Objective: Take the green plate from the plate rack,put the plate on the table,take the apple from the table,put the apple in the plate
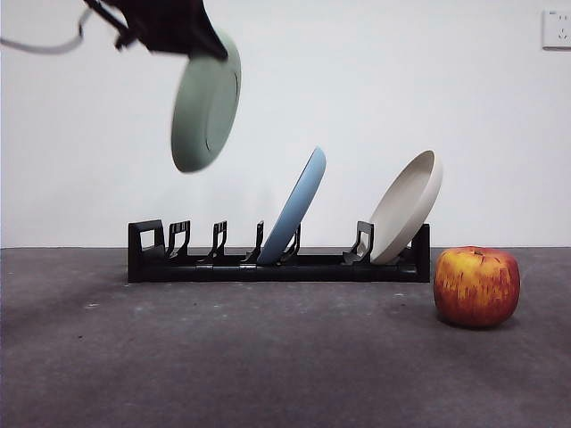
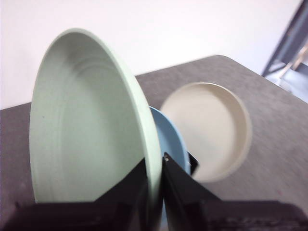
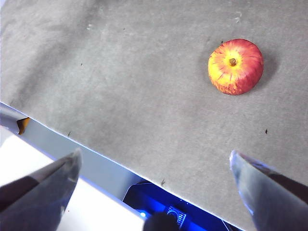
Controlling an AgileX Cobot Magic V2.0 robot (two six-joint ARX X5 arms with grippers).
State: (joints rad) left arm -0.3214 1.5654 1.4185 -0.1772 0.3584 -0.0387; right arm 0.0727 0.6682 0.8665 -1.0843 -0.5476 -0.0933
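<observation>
No legible text, label, brand, number or sign in any view. Front view: white wall plate (image 1: 557, 28) at upper right of frame carries no readable marking. Right wrist view: blue-lit panel (image 3: 166, 204) at lower centre of frame shows a small round emblem, too blurred to read.

The green plate (image 1: 205, 102) looks smooth and matt, as do the blue plate (image 1: 294, 205) and the beige plate (image 1: 408, 205). The rack (image 1: 277, 263) seems black plastic with a slight sheen. The table (image 1: 223, 357) is dull, speckled grey. The apple (image 1: 476, 285) has faintly glossy, streaked skin.
</observation>
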